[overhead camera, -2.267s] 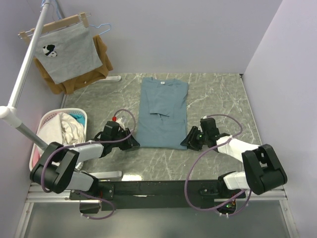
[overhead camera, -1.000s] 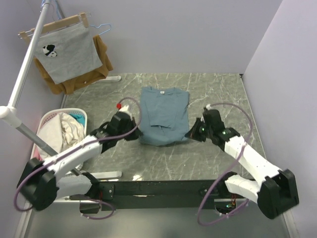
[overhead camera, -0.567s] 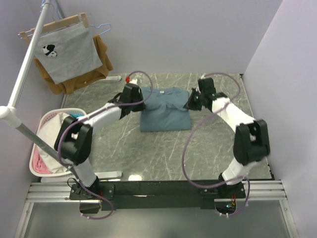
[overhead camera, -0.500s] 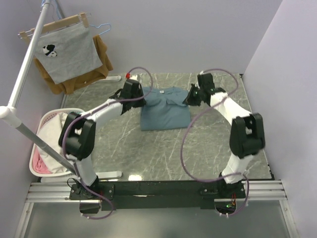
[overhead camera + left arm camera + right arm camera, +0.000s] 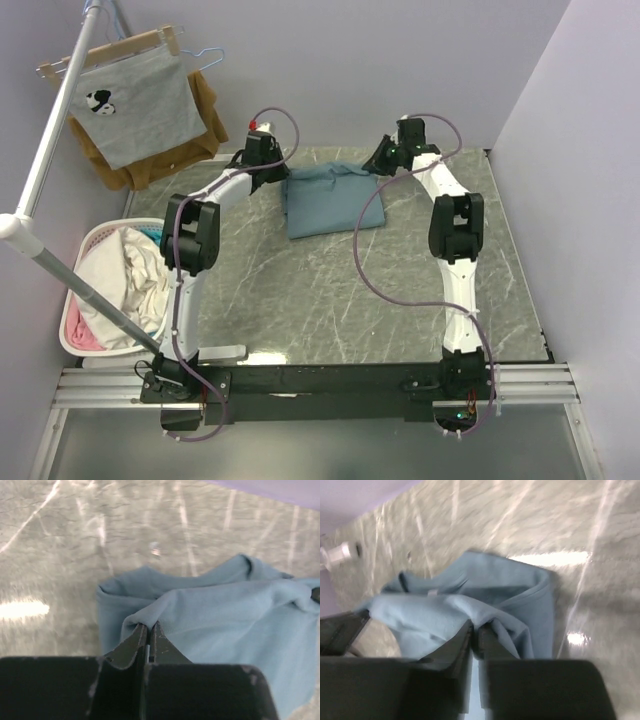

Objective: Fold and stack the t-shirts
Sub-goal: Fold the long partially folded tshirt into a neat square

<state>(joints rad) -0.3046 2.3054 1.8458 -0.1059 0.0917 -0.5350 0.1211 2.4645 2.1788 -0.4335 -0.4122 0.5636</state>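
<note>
A dusty teal-blue t-shirt (image 5: 325, 199) lies folded over on the marble table near the back wall. My left gripper (image 5: 277, 172) is shut on its hem at the left back corner; in the left wrist view the gripper (image 5: 148, 625) pinches a fold of the shirt (image 5: 225, 615). My right gripper (image 5: 380, 165) is shut on the hem at the right back corner; in the right wrist view the gripper (image 5: 475, 628) pinches the cloth (image 5: 445, 612). Both arms reach far toward the back wall.
A white laundry basket (image 5: 82, 250) with pale garments stands at the left. A grey printed shirt (image 5: 135, 105) and a brown garment (image 5: 205, 120) hang on a rack (image 5: 45, 150) at the back left. The back wall is close behind both grippers.
Both grippers carried the shirt's near hem from the table's front to its back edge, folding the shirt in half over itself. The arms are now stretched out far.
</note>
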